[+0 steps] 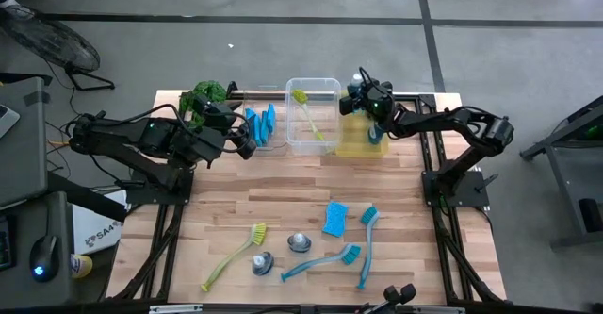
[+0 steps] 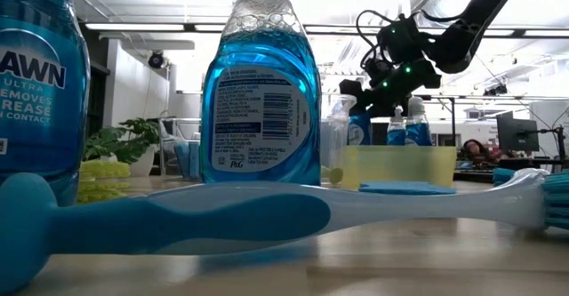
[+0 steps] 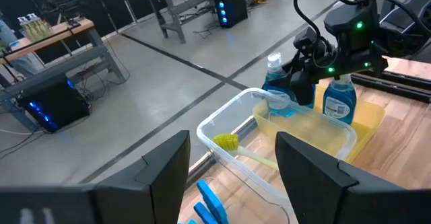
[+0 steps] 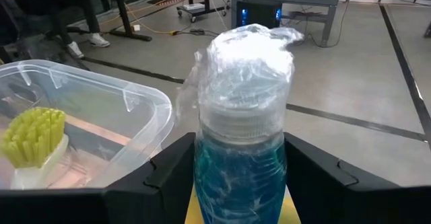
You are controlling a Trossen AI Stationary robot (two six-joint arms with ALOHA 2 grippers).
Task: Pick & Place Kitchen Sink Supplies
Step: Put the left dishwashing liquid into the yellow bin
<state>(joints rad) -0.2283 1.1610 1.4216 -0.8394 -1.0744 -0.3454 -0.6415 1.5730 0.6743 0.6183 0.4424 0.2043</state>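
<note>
My right gripper (image 1: 362,95) is at the table's far edge over the yellow bin (image 1: 354,146), opening around an upright blue-liquid bottle (image 4: 239,183). A second bottle (image 3: 339,97) stands in that bin. My left gripper (image 1: 250,146) is open and holds nothing, beside the upright blue sponges (image 1: 261,125). A yellow-green brush (image 1: 309,118) lies in the clear bin (image 1: 325,83). Near the front edge are a blue sponge (image 1: 335,218), two blue brushes (image 1: 325,260) (image 1: 367,243), a yellow-green brush (image 1: 236,255) and two bottles (image 1: 300,243) (image 1: 263,263). My right gripper has the bottle between its two fingers (image 4: 168,177), just below the plastic-wrapped cap, at the shoulder (image 4: 215,163). The bottle stands upright, reaching down into the yellow bin (image 3: 367,120). Whether its base rests on the bin's floor I cannot tell.
A green leafy plant (image 1: 203,95) stands at the far left corner, behind my left arm. The three bins line the far edge. The middle of the wooden table (image 1: 283,196) is bare. In the low view the front bottles (image 2: 260,92) and a brush handle (image 2: 222,220) fill the foreground.
</note>
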